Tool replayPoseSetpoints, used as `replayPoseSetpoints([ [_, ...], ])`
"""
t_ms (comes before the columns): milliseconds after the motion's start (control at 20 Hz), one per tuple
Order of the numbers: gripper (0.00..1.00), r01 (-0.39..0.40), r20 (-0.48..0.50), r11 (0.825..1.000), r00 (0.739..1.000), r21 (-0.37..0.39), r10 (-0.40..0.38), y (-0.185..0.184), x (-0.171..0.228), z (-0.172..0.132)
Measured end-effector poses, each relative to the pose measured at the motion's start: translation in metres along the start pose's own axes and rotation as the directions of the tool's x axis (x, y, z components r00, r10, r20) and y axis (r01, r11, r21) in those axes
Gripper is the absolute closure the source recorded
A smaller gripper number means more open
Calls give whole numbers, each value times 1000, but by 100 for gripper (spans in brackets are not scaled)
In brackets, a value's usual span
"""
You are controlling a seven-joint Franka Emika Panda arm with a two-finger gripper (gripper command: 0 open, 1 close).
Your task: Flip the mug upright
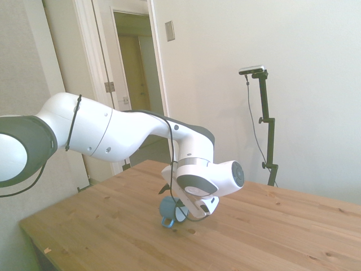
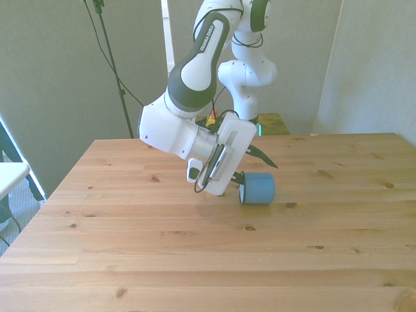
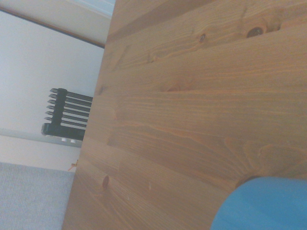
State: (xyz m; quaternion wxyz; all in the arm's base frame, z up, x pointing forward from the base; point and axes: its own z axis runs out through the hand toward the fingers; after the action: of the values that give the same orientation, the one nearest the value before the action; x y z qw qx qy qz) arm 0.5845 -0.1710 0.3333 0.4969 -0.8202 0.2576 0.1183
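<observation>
The mug point(image 2: 259, 188) lies sideways, its rim at the end effector point(image 2: 242, 184).

"FRANKA EMIKA" on the arm point(image 2: 207, 40)

The small light-blue mug point(image 2: 259, 188), lying at the jaws, has a smooth, matt-looking enamel-like skin. Beneath the jaws, the pale knotty wooden table point(image 2: 195, 260) shows plank grain with a low satin sheen. The white gripper point(image 2: 242, 181) casing looks like glossy plastic.

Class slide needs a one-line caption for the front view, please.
White arm's tool at the rim of a light-blue mug lying on its side on the wooden table.
</observation>
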Motion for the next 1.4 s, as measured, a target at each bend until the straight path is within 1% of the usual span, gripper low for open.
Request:
replayPoseSetpoints([
  [650, 100, -2, 16, 1000, 1000, 4, 2, 2, -1, -1],
  [950, 100, 0, 0, 1000, 1000, -6, 0, -2, -5, -5],
  [1050, 100, 1, -63, 999, 998, -47, -4, -11, -11, -8],
  [1200, 100, 9, -176, 990, 984, -139, -34, -41, -42, -6],
  [1300, 100, 11, -251, 979, 966, -203, -63, -69, -71, 1],
  [1400, 100, 7, -318, 963, 943, -270, -96, -91, -103, 14],
])
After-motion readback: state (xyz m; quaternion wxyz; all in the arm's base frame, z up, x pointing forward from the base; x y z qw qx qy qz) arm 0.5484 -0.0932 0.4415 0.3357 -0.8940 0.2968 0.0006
